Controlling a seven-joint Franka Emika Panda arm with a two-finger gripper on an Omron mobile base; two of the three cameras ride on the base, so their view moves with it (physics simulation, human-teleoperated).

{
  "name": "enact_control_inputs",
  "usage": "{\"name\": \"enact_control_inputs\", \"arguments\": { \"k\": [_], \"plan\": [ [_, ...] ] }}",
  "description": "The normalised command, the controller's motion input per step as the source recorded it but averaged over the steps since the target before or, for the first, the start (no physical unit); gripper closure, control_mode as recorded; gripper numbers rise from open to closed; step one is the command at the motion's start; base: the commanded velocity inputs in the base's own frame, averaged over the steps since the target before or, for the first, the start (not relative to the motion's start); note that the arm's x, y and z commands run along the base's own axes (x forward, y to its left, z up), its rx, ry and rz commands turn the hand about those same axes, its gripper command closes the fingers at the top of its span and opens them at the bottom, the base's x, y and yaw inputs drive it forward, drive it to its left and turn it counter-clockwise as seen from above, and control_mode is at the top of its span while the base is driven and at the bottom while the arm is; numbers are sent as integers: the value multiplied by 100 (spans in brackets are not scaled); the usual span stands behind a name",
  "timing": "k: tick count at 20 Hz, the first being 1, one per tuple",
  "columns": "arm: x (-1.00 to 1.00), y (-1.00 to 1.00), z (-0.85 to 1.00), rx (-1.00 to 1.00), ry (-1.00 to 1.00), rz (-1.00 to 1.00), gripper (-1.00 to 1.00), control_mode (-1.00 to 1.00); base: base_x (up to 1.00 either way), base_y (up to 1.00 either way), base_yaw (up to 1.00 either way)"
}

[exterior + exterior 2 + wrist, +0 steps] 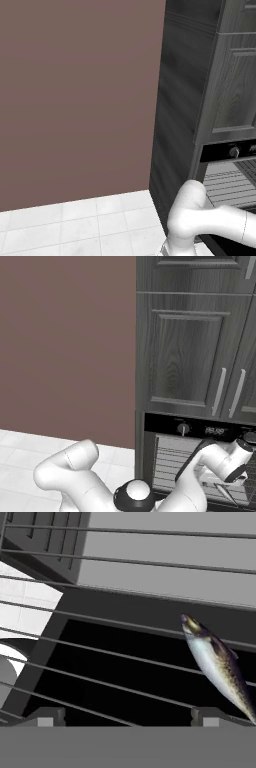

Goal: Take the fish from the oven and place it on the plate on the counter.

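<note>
The hand point(127, 716) is inside the oven point(200, 466), its two tips point(50, 716) spread as wide as they go with nothing between them. One fish point(217, 664) lies on a wire rack point(100, 642), ahead of the hand and off toward the right tip in the hand view. It is not between the tips and is not touched by either. Its head points up and away in that view and its tail runs down to the right edge, past the right tip. The body is pale below and mottled brown on the back.

In the right base view the arm point(215, 461) reaches into the oven mouth below the black control strip point(200, 430). One round knob point(184, 428) is plain on the strip and part of a second shows at the right edge. A small display point(214, 431) sits beside the knob; its figures are too small to read. No other writing or brand can be made out.

Above the oven are dark wood cupboard doors point(190, 356), with two pale bar handles point(218, 391) at the right. In the left base view the tall cabinet's side point(180, 110) stands against a brown wall point(75, 100) over a white tiled floor point(75, 225).
</note>
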Motion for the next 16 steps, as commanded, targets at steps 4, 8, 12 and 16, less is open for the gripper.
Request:
{"name": "enact_control_inputs", "arguments": {
  "k": [4,8,12,16],
  "plan": [
    [3,-18,-37,-1,0,0,-100,-100,0,0,0],
    [16,-21,-29,-3,0,0,-100,-100,0,0,0],
    [21,-18,-12,-5,0,0,-100,-100,0,0,0],
    [21,-19,-3,-5,0,0,-100,-100,0,0,0]
  ]
}}
